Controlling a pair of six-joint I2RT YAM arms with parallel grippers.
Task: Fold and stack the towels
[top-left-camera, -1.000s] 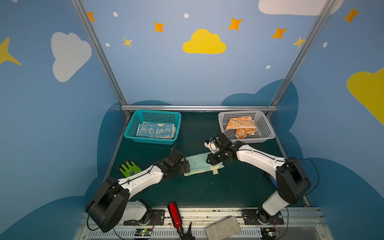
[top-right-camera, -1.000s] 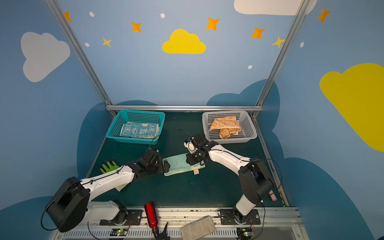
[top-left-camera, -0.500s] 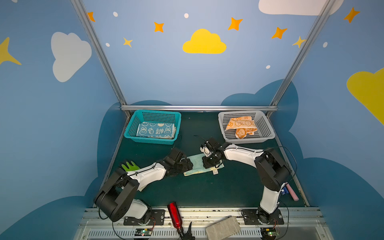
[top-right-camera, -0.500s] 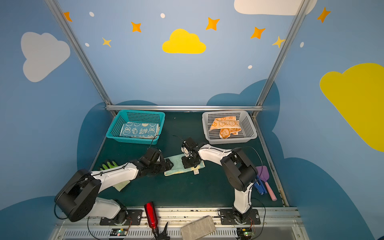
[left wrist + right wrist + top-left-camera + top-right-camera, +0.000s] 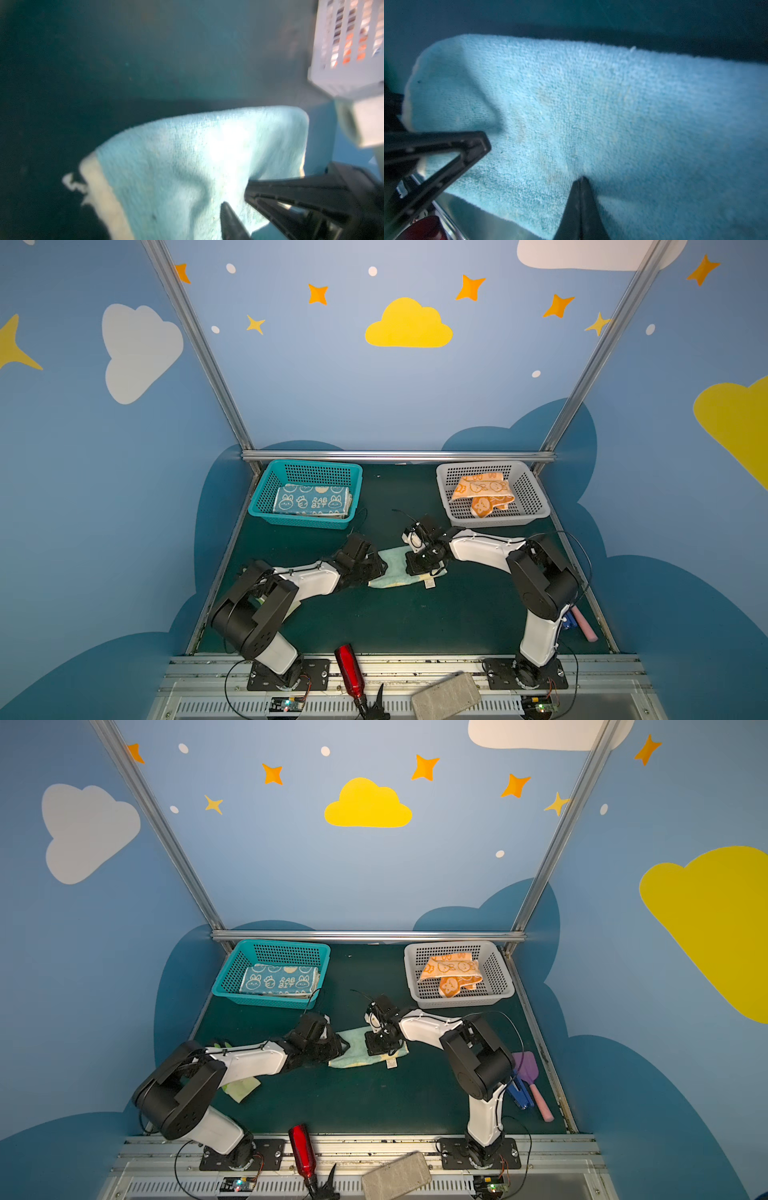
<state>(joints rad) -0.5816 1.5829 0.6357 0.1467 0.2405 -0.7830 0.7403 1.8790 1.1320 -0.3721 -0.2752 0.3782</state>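
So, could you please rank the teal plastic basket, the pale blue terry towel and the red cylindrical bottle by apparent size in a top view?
Largest: teal plastic basket.
Then: pale blue terry towel, partly covered.
Smallest: red cylindrical bottle, though nearest the camera.

Light-blue towel (image 5: 397, 568), cream-edged, against the dark green bench (image 5: 395, 626); a deeper blue towel (image 5: 311, 501) printed with white rabbits and "RAB BIT" in the teal basket (image 5: 316, 465); an orange towel (image 5: 482, 489) with pale rabbits in the grey basket (image 5: 482, 466); sky-blue walls (image 5: 395, 406) scattered with yellow clouds and orange stars
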